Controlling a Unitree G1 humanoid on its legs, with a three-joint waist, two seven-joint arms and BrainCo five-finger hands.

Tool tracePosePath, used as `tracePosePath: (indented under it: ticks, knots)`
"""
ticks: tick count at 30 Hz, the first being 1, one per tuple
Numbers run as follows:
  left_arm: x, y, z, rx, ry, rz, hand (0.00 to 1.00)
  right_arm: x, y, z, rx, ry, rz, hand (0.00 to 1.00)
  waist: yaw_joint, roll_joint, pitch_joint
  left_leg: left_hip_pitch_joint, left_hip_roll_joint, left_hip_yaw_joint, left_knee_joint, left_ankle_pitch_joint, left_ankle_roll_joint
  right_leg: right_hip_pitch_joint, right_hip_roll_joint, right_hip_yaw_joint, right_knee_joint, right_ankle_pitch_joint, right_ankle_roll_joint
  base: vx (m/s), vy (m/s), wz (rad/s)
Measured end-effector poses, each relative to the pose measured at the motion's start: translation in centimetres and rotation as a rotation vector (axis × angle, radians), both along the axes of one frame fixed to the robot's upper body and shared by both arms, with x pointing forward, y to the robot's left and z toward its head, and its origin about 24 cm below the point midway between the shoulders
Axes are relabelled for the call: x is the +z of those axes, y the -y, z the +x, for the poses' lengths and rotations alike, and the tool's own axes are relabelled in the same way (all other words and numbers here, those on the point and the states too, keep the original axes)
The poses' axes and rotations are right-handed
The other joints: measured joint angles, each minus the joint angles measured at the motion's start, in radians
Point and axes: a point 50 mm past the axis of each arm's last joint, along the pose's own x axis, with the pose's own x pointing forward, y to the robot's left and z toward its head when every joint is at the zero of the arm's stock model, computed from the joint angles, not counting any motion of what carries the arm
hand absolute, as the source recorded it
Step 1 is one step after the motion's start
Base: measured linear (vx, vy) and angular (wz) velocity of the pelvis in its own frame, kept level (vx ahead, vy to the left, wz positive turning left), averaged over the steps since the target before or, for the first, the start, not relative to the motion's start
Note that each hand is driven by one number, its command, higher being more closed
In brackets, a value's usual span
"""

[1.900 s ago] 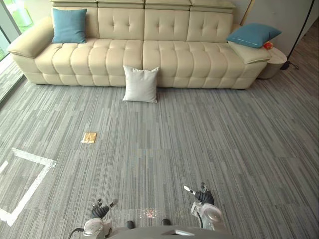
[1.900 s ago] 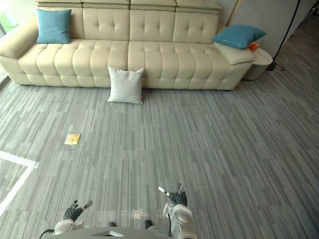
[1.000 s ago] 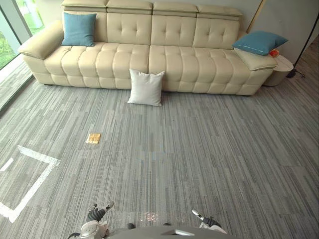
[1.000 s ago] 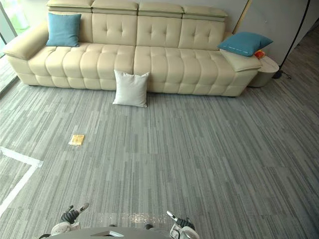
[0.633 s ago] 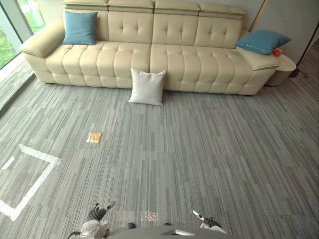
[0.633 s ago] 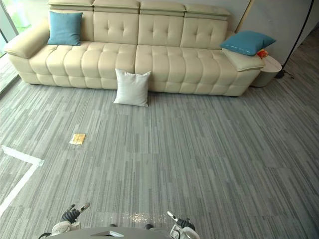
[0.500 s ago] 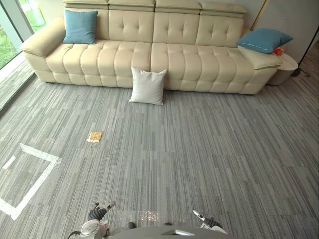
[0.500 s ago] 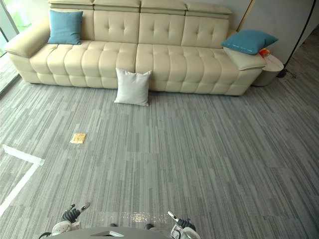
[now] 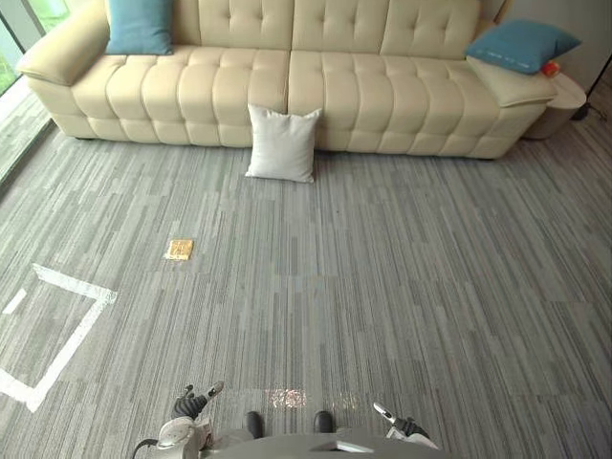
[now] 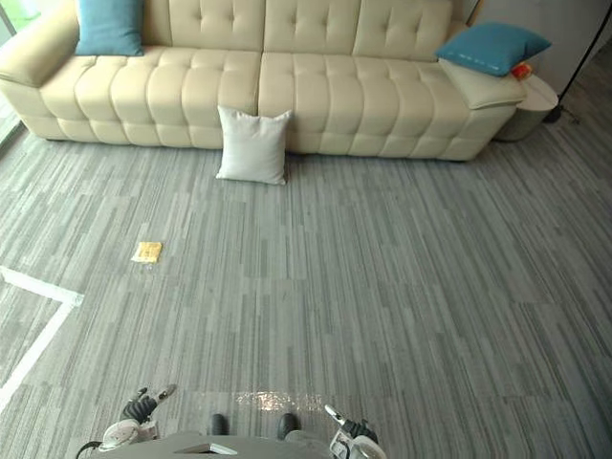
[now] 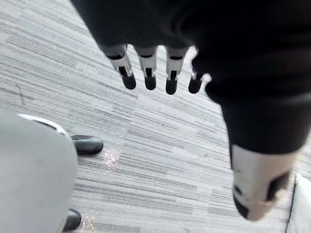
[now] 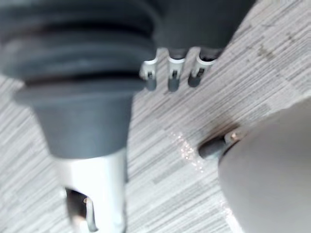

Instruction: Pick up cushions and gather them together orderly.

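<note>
Hanging low at the robot's sides, the left hand [image 9: 187, 407] and the right hand [image 9: 400, 426] carry nothing, fingers straight and loosely spread, probably because no cushion is within reach yet. A grey striped carpet [image 9: 402, 287] stretches ahead, marked by white tape lines [image 9: 69, 323] and a small flat yellow square [image 9: 179, 250]. Farther off, a white square fabric cushion [image 9: 282, 143] leans against the front of a cream tufted leather sofa [image 9: 382, 96]. One blue cushion [image 9: 140, 25] sits at the sofa's left end, and a second blue cushion [image 9: 521, 43] lies on its right armrest.
</note>
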Motion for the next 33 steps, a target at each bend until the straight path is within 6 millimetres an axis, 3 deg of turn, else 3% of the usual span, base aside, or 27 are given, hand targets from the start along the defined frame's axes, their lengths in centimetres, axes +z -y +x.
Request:
tracePosePath:
  ticks: [2, 4, 6, 8, 9, 10, 12, 13, 14, 16, 17, 18, 19, 20, 21, 22, 23, 24, 25, 26, 28, 31, 33]
  knots:
    - [0.1, 0.5, 0.5, -0.008, 0.018, -0.010, 0.00, 0.3, 0.3, 0.6, 0.003, 0.028, -0.009, 0.00, 0.014, 0.026, 0.013, -0.049, 0.021, 0.030, 0.165, -0.134, 0.008, -0.058, -0.017, -0.002, 0.159, -0.076, 0.024, 0.21, 0.107, -0.43]
    - [0.1, 0.7, 0.5, -0.026, 0.016, -0.013, 0.00, 0.5, 0.6, 0.9, 0.010, 0.045, -0.013, 0.00, 0.014, 0.040, 0.016, -0.046, 0.035, 0.040, 0.216, -0.178, 0.016, -0.111, -0.023, -0.010, 0.308, -0.109, 0.035, 0.18, 0.124, -0.31]
    - [0.1, 0.9, 0.7, -0.045, 0.020, -0.021, 0.00, 0.9, 0.8, 1.3, -0.011, 0.084, -0.014, 0.00, 0.004, 0.046, 0.022, -0.035, 0.043, 0.032, 0.271, -0.229, 0.027, -0.235, -0.052, -0.042, 0.589, -0.127, 0.030, 0.31, 0.152, -0.05]
    - [0.3, 0.7, 1.2, -0.061, 0.025, -0.013, 0.00, 1.1, 0.5, 1.8, -0.021, 0.112, -0.005, 0.00, -0.003, 0.023, 0.038, 0.038, 0.044, 0.019, 0.283, -0.273, 0.030, -0.338, -0.070, -0.066, 0.860, -0.197, 0.016, 0.48, 0.105, 0.15]
    - [0.3, 0.7, 1.3, -0.061, 0.026, -0.012, 0.00, 1.1, 0.6, 1.9, -0.021, 0.118, -0.006, 0.00, -0.003, 0.022, 0.039, 0.059, 0.047, 0.016, 0.270, -0.277, 0.024, -0.357, -0.066, -0.080, 0.880, -0.219, 0.014, 0.44, 0.029, 0.15]
    - [0.4, 0.8, 1.6, -0.064, 0.032, -0.015, 0.00, 1.3, 0.7, 2.2, -0.020, 0.133, -0.002, 0.00, -0.006, 0.027, 0.043, 0.100, 0.055, 0.009, 0.234, -0.279, 0.019, -0.397, -0.056, -0.128, 0.874, -0.252, -0.004, 0.47, 0.000, 0.11]
    - [0.5, 1.1, 2.2, -0.071, 0.046, -0.019, 0.00, 1.6, 1.1, 3.1, -0.018, 0.167, -0.012, 0.00, -0.019, 0.053, 0.056, 0.164, 0.087, 0.011, 0.164, -0.281, -0.002, -0.471, -0.017, -0.208, 0.789, -0.262, -0.054, 0.50, -0.022, 0.06]
    - [0.7, 1.2, 2.7, -0.082, 0.058, -0.018, 0.00, 2.0, 1.4, 4.0, 0.002, 0.188, -0.025, 0.00, -0.033, 0.071, 0.067, 0.195, 0.114, 0.015, 0.126, -0.274, -0.034, -0.530, 0.026, -0.251, 0.682, -0.228, -0.089, 0.42, -0.035, 0.07]
    - [0.8, 1.3, 3.1, -0.094, 0.065, -0.016, 0.00, 2.1, 1.5, 4.3, 0.014, 0.192, -0.031, 0.00, -0.038, 0.072, 0.072, 0.206, 0.122, 0.014, 0.113, -0.265, -0.051, -0.564, 0.044, -0.261, 0.605, -0.194, -0.099, 0.71, -0.087, 0.24]
    - [1.0, 1.8, 4.0, -0.136, 0.079, -0.017, 0.00, 1.8, 1.5, 3.6, 0.025, 0.164, -0.031, 0.00, -0.063, 0.049, 0.089, 0.276, 0.111, -0.032, 0.094, -0.243, -0.095, -0.611, 0.074, -0.251, 0.279, -0.003, -0.104, 0.84, -0.157, 0.59]
    - [0.7, 1.8, 3.4, -0.142, 0.058, -0.017, 0.00, 1.3, 1.5, 2.5, 0.020, 0.125, -0.022, 0.00, -0.077, 0.027, 0.087, 0.323, 0.096, -0.064, 0.091, -0.244, -0.126, -0.598, 0.071, -0.215, 0.183, 0.115, -0.135, 0.81, -0.212, 0.65]
    - [0.6, 2.2, 3.4, -0.144, 0.053, -0.029, 0.00, 1.2, 1.6, 2.2, 0.017, 0.113, -0.021, 0.00, -0.078, 0.040, 0.095, 0.356, 0.107, -0.082, 0.094, -0.240, -0.135, -0.582, 0.074, -0.207, 0.209, 0.252, -0.186, 0.67, -0.184, 0.36]
    - [0.8, 2.9, 4.0, -0.152, 0.070, -0.041, 0.00, 1.4, 2.3, 2.6, 0.003, 0.123, -0.036, 0.00, -0.080, 0.082, 0.118, 0.360, 0.136, -0.087, 0.123, -0.208, -0.155, -0.601, 0.086, -0.221, 0.309, 0.195, -0.218, 0.90, -0.302, 0.10]
    - [1.0, 3.0, 4.5, -0.138, 0.087, -0.044, 0.00, 1.5, 2.4, 2.8, -0.015, 0.134, -0.034, 0.00, -0.082, 0.089, 0.128, 0.340, 0.145, -0.090, 0.190, -0.114, -0.172, -0.616, 0.072, -0.226, 0.423, 0.116, -0.239, 0.69, -0.272, -0.02]
    - [1.0, 2.8, 4.4, -0.119, 0.086, -0.046, 0.00, 1.5, 2.4, 2.8, -0.020, 0.135, -0.035, 0.00, -0.082, 0.090, 0.128, 0.330, 0.151, -0.091, 0.238, -0.060, -0.158, -0.608, 0.074, -0.226, 0.459, 0.070, -0.243, 0.79, -0.344, 0.06]
    - [0.9, 2.6, 4.1, -0.095, 0.084, -0.048, 0.00, 1.6, 2.4, 2.7, -0.021, 0.138, -0.036, 0.00, -0.090, 0.093, 0.129, 0.291, 0.172, -0.097, 0.372, 0.058, -0.157, -0.568, 0.081, -0.226, 0.488, -0.002, -0.237, 0.52, -0.234, 0.15]
    - [0.8, 2.5, 3.8, -0.077, 0.080, -0.051, 0.00, 1.6, 2.3, 2.6, -0.010, 0.140, -0.039, 0.00, -0.097, 0.099, 0.129, 0.220, 0.208, -0.124, 0.557, 0.121, -0.146, -0.512, 0.096, -0.226, 0.493, -0.063, -0.226, 0.52, -0.213, 0.21]
    - [0.8, 2.5, 3.8, -0.065, 0.082, -0.055, 0.00, 1.6, 2.2, 2.6, -0.006, 0.142, -0.040, 0.00, -0.099, 0.100, 0.128, 0.173, 0.226, -0.133, 0.666, 0.116, -0.148, -0.481, 0.105, -0.226, 0.490, -0.091, -0.216, 0.59, -0.230, 0.19]
    - [0.9, 2.5, 3.7, -0.040, 0.092, -0.060, 0.00, 1.6, 2.2, 2.7, 0.002, 0.144, -0.042, 0.00, -0.095, 0.100, 0.128, 0.073, 0.271, -0.116, 0.878, 0.107, -0.160, -0.410, 0.131, -0.226, 0.467, -0.123, -0.221, 0.66, -0.250, -0.02]
    - [0.9, 2.4, 3.4, -0.014, 0.098, -0.064, 0.00, 1.7, 2.2, 2.7, 0.005, 0.148, -0.044, 0.00, -0.079, 0.101, 0.129, -0.002, 0.317, -0.079, 1.006, 0.094, -0.148, -0.346, 0.152, -0.223, 0.443, -0.145, -0.235, 0.63, -0.231, -0.13]
    - [1.1, 2.2, 3.4, 0.011, 0.116, -0.062, 0.00, 1.7, 2.2, 2.5, 0.007, 0.151, -0.050, 0.00, -0.059, 0.100, 0.130, -0.094, 0.371, -0.014, 1.116, 0.045, -0.117, -0.259, 0.166, -0.202, 0.422, -0.183, -0.237, 0.46, -0.115, -0.21]
    - [1.4, 1.9, 3.8, 0.033, 0.145, -0.057, 0.00, 1.8, 2.2, 2.7, 0.027, 0.155, -0.055, 0.00, -0.036, 0.096, 0.131, -0.251, 0.380, 0.056, 1.130, -0.050, -0.084, -0.131, 0.167, -0.166, 0.355, -0.212, -0.214, 0.44, -0.042, -0.20]
    - [1.7, 1.8, 4.1, 0.036, 0.167, -0.053, 0.00, 1.8, 1.7, 2.8, 0.048, 0.153, -0.046, 0.00, -0.019, 0.098, 0.129, -0.336, 0.364, 0.101, 1.027, -0.109, -0.070, -0.032, 0.165, -0.140, 0.277, -0.210, -0.200, 0.47, 0.025, -0.21]
